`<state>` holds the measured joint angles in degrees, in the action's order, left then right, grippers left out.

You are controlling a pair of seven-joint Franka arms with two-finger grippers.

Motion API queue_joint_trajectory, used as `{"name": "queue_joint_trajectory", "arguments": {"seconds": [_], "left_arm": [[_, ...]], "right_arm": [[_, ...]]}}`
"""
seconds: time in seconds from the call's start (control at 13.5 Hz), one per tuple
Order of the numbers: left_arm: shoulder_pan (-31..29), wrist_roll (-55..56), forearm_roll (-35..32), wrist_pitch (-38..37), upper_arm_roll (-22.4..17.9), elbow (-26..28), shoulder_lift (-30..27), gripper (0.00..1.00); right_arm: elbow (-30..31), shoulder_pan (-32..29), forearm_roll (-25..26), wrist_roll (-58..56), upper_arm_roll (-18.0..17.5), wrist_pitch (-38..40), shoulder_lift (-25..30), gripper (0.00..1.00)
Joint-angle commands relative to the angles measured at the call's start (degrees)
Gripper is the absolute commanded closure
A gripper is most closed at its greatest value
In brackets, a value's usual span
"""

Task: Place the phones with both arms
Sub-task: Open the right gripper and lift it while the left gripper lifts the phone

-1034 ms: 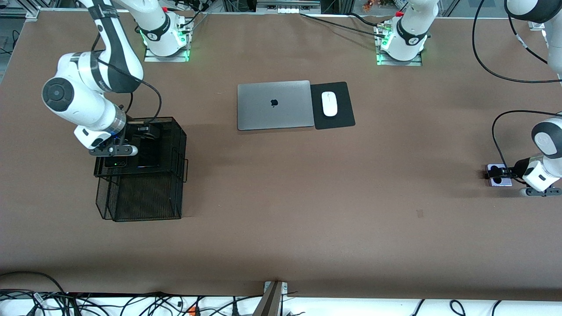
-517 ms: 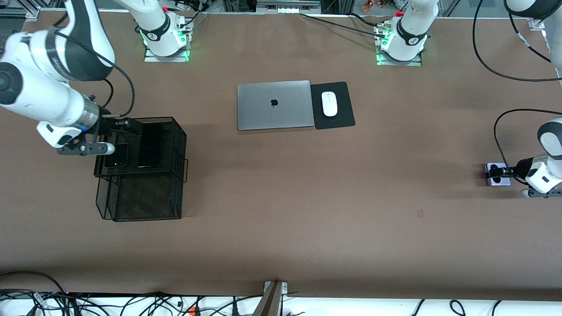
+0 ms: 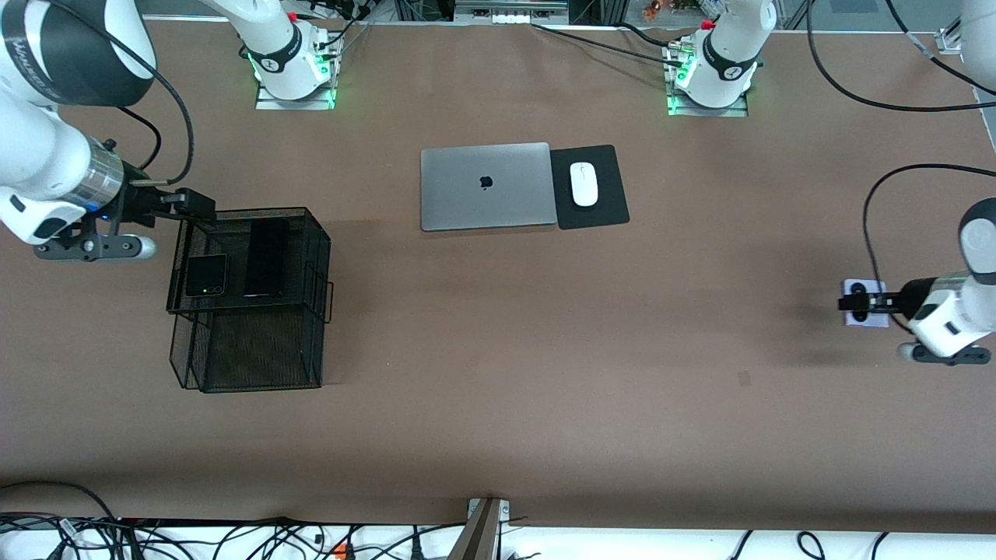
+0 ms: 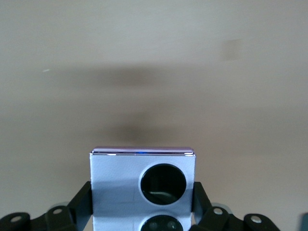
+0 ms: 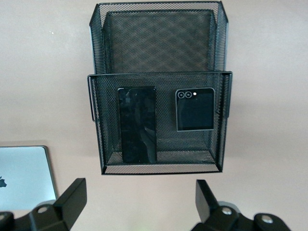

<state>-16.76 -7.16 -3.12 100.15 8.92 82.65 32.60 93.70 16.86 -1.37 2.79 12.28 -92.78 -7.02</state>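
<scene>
A black mesh basket [image 3: 323,257] stands near the right arm's end. Its upper tray holds the small square black flip phone [image 3: 205,275] and the long slim black slab phone [image 3: 265,258], side by side. Both also show in the right wrist view, the slab [image 5: 137,124] and the flip phone [image 5: 195,109], in the basket [image 5: 159,73]. My right gripper [image 3: 189,204] is open and empty [image 5: 139,195], over the table just beside the basket's rim. My left gripper [image 3: 865,302] is shut on the lilac-white flip phone [image 3: 856,304] and holds it [image 4: 125,183] above the bare table at the left arm's end.
A closed grey laptop [image 3: 485,185] lies mid-table toward the bases, with a white mouse [image 3: 583,183] on a black pad [image 3: 607,210] beside it. A laptop corner shows in the right wrist view [image 5: 24,175]. Cables lie along the front edge.
My right gripper has risen out of the basket and drawn back toward the right arm's end, leaving both black phones in the tray. My left gripper has shifted toward mid-table with the lilac phone.
</scene>
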Motion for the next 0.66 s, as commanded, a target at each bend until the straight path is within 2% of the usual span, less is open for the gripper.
{"name": "queue_joint_trajectory", "arguments": {"seconds": [0.0, 0.15, 0.3, 0.59], "left_arm": [[9.6, 9.2, 0.6, -2.8, -1.1, -3.5, 0.8, 0.64], [16.0, 15.4, 3.1, -2.7, -1.0, -3.5, 1.4, 0.65], [22.4, 21.9, 10.6, -2.1, -1.1, -3.6, 2.3, 0.67], [34.4, 25.8, 11.0, 4.8, -1.1, -3.7, 5.4, 0.67]], "right_arm": [[-3.6, -0.9, 0.7, -0.1, -0.2, 3.6, -0.2, 0.0], [-3.9, -1.2, 0.7, -0.1, -0.2, 3.7, -0.2, 0.0], [-3.9, -1.2, 0.7, 0.0, -0.3, 3.7, -0.4, 0.0], [-3.9, -1.2, 0.8, 0.1, -0.3, 3.6, -0.4, 0.0]]}}
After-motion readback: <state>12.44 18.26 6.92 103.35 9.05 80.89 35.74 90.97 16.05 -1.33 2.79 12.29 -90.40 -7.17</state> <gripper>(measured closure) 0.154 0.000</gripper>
